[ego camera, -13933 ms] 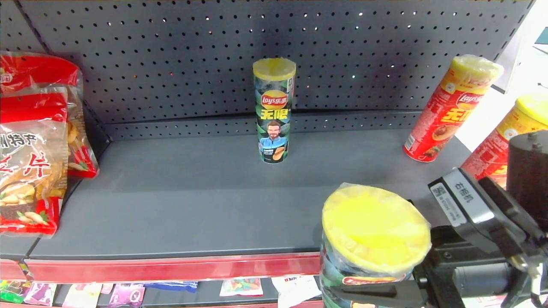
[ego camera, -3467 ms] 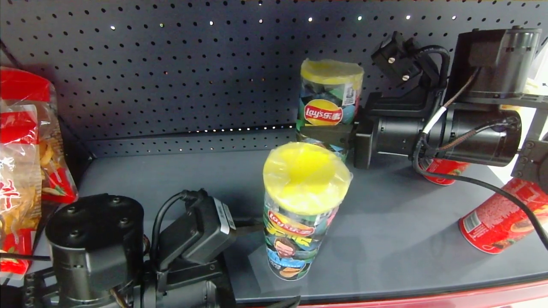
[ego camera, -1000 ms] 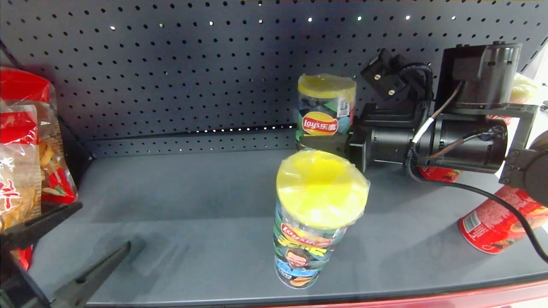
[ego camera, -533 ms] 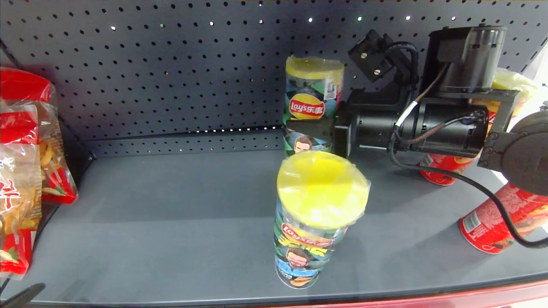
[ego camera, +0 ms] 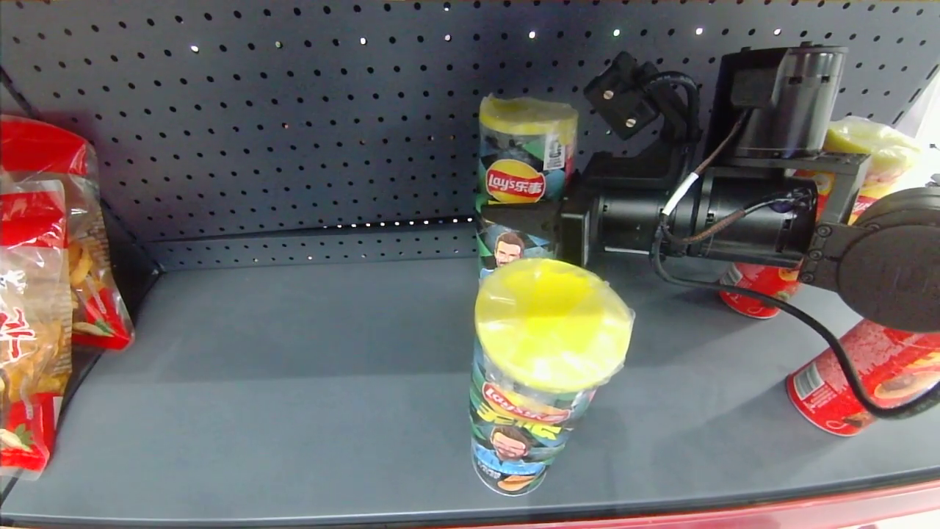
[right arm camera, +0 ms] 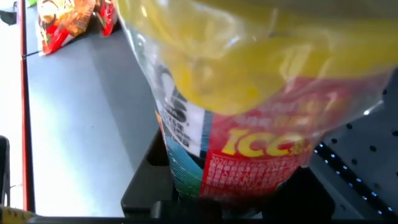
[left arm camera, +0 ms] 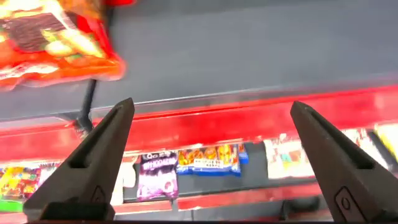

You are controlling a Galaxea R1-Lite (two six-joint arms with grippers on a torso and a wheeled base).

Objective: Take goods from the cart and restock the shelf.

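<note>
With the left gripper (left arm camera: 211,106) spread wide and empty before the red lip of the shelf (ego camera: 294,367), one green can (ego camera: 547,375) stood placed near the front, while behind it the right gripper (ego camera: 518,220) clasped a second can (ego camera: 525,162) by the pegboard (ego camera: 294,110), seemingly not yet released.

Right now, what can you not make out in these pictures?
Head view: base of the held can in the right claw, behind the front can.
Head view: middle of the rear red can, behind the right arm.
Left wrist view: lower-shelf packets, blurred.
</note>
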